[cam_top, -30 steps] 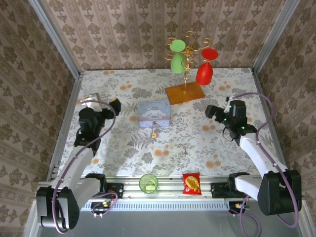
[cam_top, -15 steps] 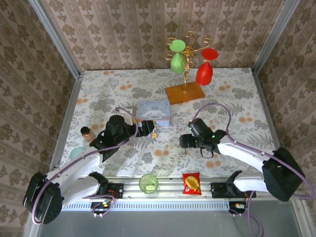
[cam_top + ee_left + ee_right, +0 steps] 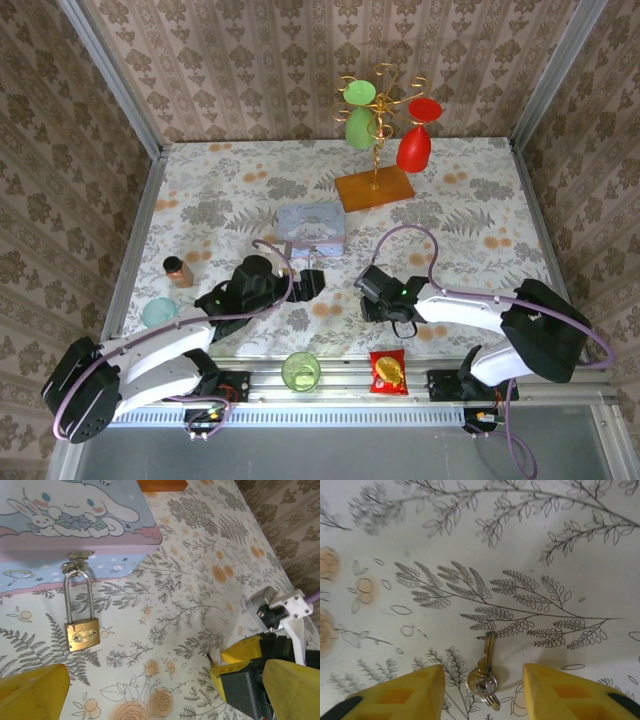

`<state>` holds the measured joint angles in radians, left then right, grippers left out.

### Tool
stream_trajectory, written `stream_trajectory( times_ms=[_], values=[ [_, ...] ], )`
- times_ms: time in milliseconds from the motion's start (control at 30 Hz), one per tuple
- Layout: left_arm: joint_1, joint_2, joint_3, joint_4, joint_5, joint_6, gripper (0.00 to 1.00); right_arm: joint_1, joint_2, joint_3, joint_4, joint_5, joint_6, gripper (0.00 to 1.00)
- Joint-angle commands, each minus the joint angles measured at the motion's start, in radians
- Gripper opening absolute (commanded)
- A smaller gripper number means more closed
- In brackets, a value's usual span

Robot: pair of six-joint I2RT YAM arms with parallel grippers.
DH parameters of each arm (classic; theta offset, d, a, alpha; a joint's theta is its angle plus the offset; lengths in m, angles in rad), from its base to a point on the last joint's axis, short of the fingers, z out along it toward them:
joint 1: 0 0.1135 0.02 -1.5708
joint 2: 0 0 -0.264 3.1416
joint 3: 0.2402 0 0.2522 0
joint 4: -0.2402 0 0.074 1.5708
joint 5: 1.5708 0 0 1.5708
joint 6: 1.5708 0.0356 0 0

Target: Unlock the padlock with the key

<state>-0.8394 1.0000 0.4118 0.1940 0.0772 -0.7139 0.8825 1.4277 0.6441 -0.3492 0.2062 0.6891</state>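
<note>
R pincer (image 3: 481, 687) is about half open, closing, and holds nothing. The key (image 3: 486, 667) lies flat on the surface (image 3: 580, 545) right btwn its fingers, blade pointing away from the pincer, ring (image 3: 491, 701) at the near end. L pincer (image 3: 160, 695) is wide open and empty. The padlock (image 3: 82, 632) is just ahead of it, off-centre toward one finger, flat on the surface, shackle (image 3: 77, 592) shut and hooked thru the hasp (image 3: 77, 559) of the tin (image 3: 60, 540). Risks imo: (1) key is thin and flat, so closing fingers may ride over it or shove it instead of pinching. (2) If the grip lands on the ring, not the head, the key dangles and can't be aimed. (3) A skewed grip means no clean insertion later, and I can't tell where the keyhole faces. (4) L tugging the padlock could drag the tin, since it's tethered at the hasp. (5) The pincers are near each other; R sits just beside L's other finger in the left wrist view, so any reach across could clash fingers or cables.
</note>
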Motion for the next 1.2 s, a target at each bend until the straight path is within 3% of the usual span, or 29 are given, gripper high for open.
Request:
stream_trajectory(
  times_ms=[0,267,667,1067,1167],
  values=[
    [-0.019,-0.017,-0.011,0.044,-0.039,-0.031,1.00,0.029,0.040,0.023,-0.061,0.079,0.030,0.43],
    [-0.035,-0.018,-0.024,0.047,-0.053,-0.040,1.00,0.099,0.104,0.060,-0.111,0.121,0.044,0.29],
    [-0.045,-0.009,-0.033,0.062,-0.052,-0.052,1.00,0.110,0.039,-0.004,-0.063,0.113,0.056,0.26],
    [-0.052,0.037,-0.001,0.093,-0.042,-0.051,1.00,0.096,-0.010,-0.039,-0.030,0.149,-0.008,0.02],
    [-0.055,0.063,-0.001,0.134,-0.026,-0.063,1.00,0.096,-0.029,-0.034,-0.041,0.147,-0.050,0.00]
  ],
)
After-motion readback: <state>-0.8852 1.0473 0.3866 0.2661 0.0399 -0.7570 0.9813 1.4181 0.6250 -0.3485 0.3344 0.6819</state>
